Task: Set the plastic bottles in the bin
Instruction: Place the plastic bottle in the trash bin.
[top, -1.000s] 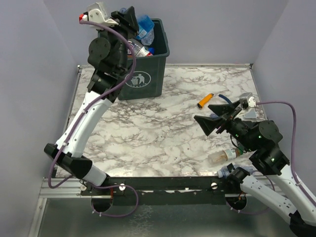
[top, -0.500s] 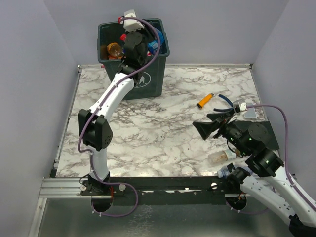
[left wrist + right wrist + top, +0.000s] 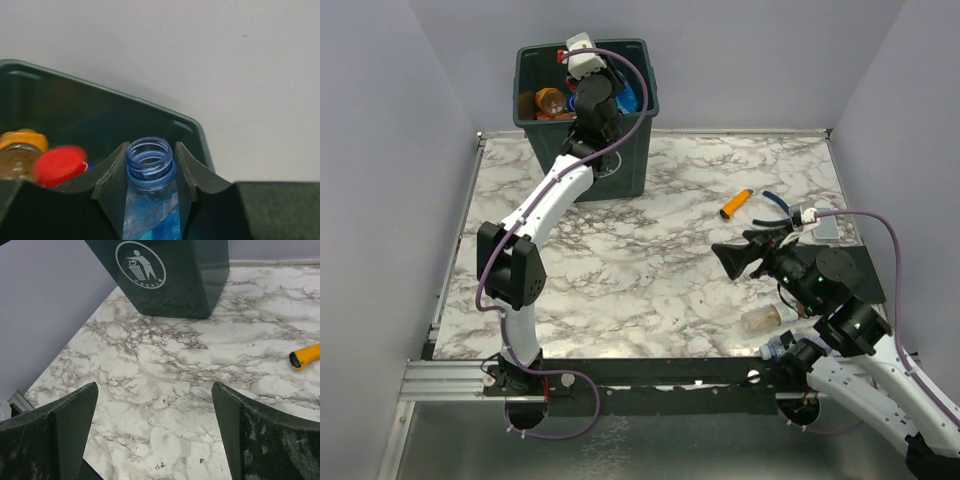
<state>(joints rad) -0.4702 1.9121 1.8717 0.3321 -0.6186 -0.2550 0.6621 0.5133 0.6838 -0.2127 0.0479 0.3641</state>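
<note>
Partly cut off: 1 blue bottle (image 3: 149, 165) in clenched L jaws over bin (image 3: 65, 110); R jaws released.

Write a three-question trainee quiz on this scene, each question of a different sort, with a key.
1. True or false: the right gripper is shut on a bottle.
2. Above the bin, the left gripper grips the bottle by: A its neck; B its base; C a handle.
3. Fill the gap: the held bottle has no ____ on its mouth.
Key: 1 false; 2 A; 3 cap.
</note>
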